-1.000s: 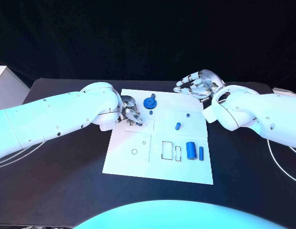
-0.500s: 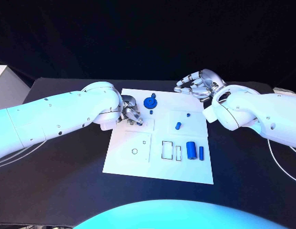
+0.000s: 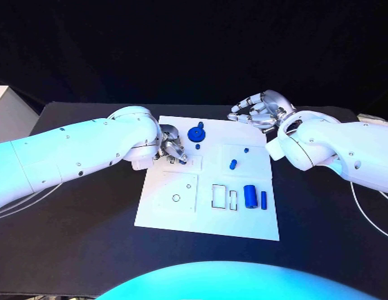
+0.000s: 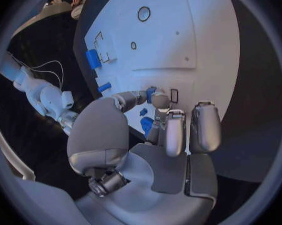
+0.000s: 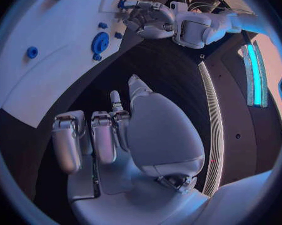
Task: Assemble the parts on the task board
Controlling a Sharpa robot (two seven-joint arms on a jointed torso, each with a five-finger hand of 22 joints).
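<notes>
Head view: left hand [image 3: 172,150] is over the task board [image 3: 207,219], pinching a small blue part [image 3: 185,159]; the blue gear [image 3: 197,134] lies just beyond it. Right hand [image 3: 261,111] hovers off the board's far corner — fingers curled, holding nothing.

Left wrist view: fingertips [image 4: 158,101] pinch the part [image 4: 150,93] over the board.

Right wrist view: the gear [image 5: 100,43] lies well ahead of the fingers [image 5: 105,135].

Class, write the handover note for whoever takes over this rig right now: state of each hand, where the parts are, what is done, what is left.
Left hand: at the task board's left edge, fingers pinching a small blue part over the board.
Right hand: empty, fingers apart, hovering past the board's far right corner.
Parts: blue gear at the far edge; small blue peg mid-board; two blue cylinders near the outlined slots on the right.
Done: cannot tell whether any part is seated.
Left: probably finish placing the pinched part, then handle the loose peg and cylinders.
</notes>
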